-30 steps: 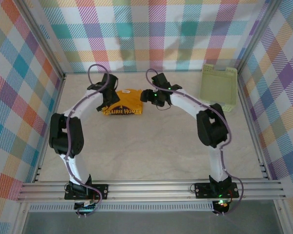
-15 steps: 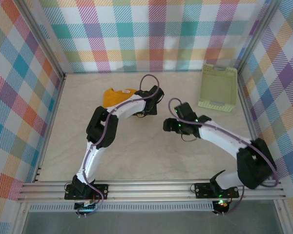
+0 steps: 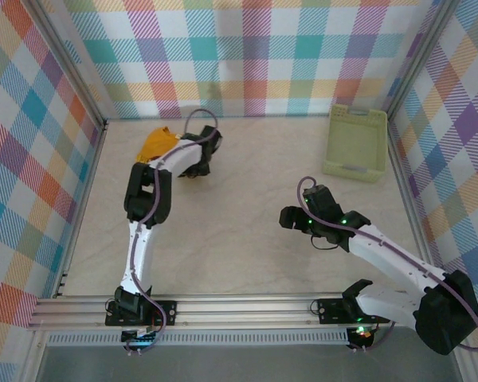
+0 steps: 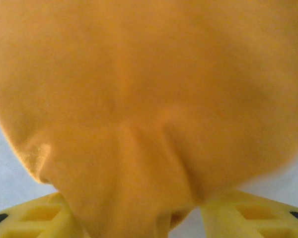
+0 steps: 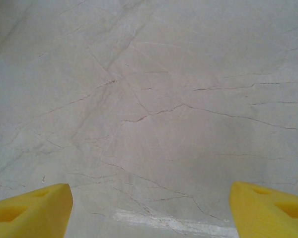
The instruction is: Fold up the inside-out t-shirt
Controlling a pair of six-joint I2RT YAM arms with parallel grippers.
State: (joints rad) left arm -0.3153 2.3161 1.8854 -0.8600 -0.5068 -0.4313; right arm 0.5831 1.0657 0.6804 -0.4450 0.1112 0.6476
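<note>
Up in the far-left corner of the table (image 3: 239, 247), the inside-out t-shirt (image 3: 155, 145) sits as a bunched mustard heap, close to both the left and far plaid walls (image 3: 255, 56). That leaves little room around it on those two sides. The left arm reaches across in front of it. In the left wrist view, yellow cloth covers nearly everything, and a gathered fold runs down between the fingers of the left gripper (image 4: 139, 220), which press it from both sides. So that gripper is grasping the shirt.

The middle of the table, between the two arms, is broad bare surface. It runs from the metal rail (image 3: 247, 306) at the near edge to the far wall. The right gripper (image 3: 291, 216) hangs over this open stretch right of centre, well apart from the shirt. Its wrist view shows the fingers spread wide over the pale, veined tabletop, holding nothing.

A pale green basket (image 3: 355, 115) stands in the far-right corner, just beside the right wall's frame post. Its perforated floor is in plain view.
</note>
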